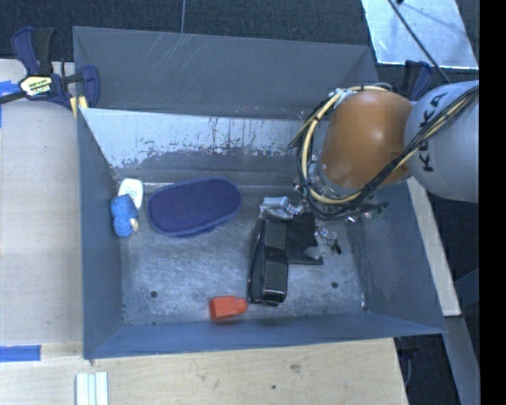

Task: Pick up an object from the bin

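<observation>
My gripper (297, 219) hangs below the arm's orange cover in the right half of the bin, low over the floor. Directly under and left of it lies a long black boxy object (267, 270), like a stapler, running from the gripper toward the bin's front wall. Its upper end is hidden beneath the gripper, so I cannot tell whether the two touch. A small orange-red block (228, 308) rests near the front wall, just left of the black object's lower end.
A dark blue oval pad (193, 207) lies on the floor left of centre. A small blue and white thing (125, 208) sits against the left wall. The arm and its cables cover the bin's back right corner.
</observation>
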